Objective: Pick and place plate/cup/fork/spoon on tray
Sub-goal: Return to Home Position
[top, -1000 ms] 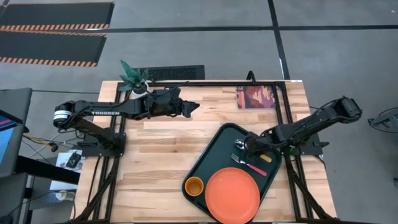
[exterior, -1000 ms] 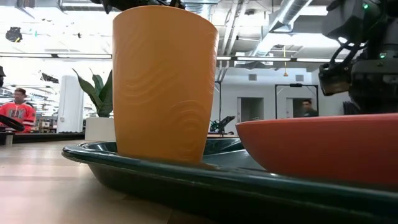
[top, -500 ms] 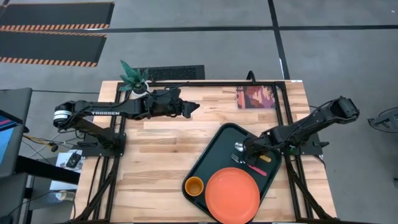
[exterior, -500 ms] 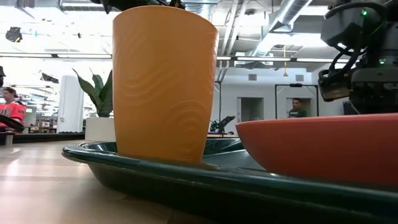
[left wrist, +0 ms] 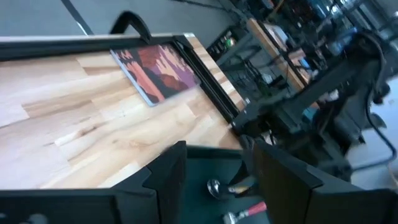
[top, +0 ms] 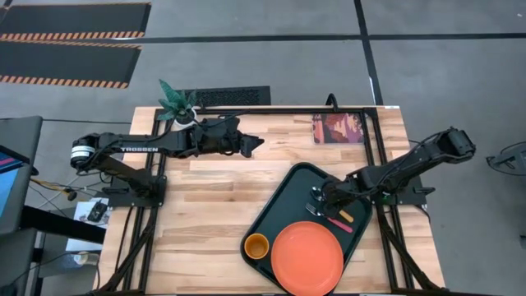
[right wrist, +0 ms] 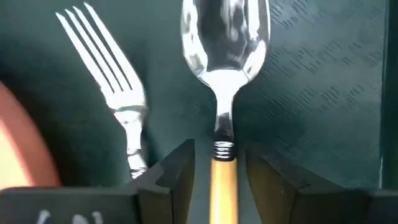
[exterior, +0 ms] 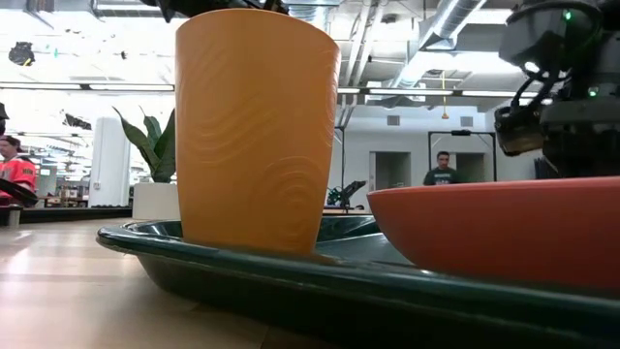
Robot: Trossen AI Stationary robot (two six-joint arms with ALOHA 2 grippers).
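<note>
The dark green tray (top: 283, 205) lies at the table's near right. On it are the orange plate (top: 307, 257), the orange-yellow cup (top: 257, 245), the pink-handled fork (top: 329, 218) and the yellow-handled spoon (top: 319, 196). In the right wrist view the fork (right wrist: 118, 93) and the spoon (right wrist: 225, 37) lie side by side on the tray's floor. My right gripper (top: 329, 198) is low over the tray and open, its fingers on either side of the spoon's handle (right wrist: 222, 186) with tray showing in the gaps. My left gripper (top: 256, 141) is open and empty over the table's far middle.
A reddish-brown picture card (top: 338, 128) lies at the far right of the table. A white pot with a green plant (top: 181, 111) stands at the far left corner. Bare wood lies left of the tray. People show in the room beyond (exterior: 441, 173).
My right gripper has opened wider, low over the tray. The spoon's yellow handle now lies slightly nearer the fork's handle.
</note>
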